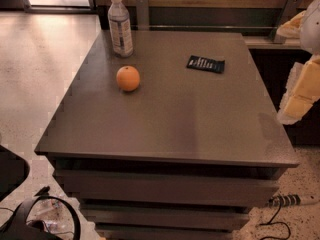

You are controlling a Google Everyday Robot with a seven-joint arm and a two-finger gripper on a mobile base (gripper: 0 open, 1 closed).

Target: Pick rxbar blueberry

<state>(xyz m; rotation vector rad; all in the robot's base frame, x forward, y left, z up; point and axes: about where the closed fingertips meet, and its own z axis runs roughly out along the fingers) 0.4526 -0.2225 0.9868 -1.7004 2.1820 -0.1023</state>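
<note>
The rxbar blueberry (205, 64) is a flat dark bar with white lettering. It lies on the far right part of the grey table top (170, 119). My gripper (299, 96) shows as pale yellow and white parts at the right edge of the view. It hangs beside the table's right edge, well to the right of the bar and nearer the front, and touches nothing.
An orange (128, 78) sits left of centre on the table. A clear water bottle (120, 25) stands upright at the far left corner. A wooden wall and a ledge (270, 41) run behind the table. A power strip and cables (292, 200) lie on the floor at the lower right.
</note>
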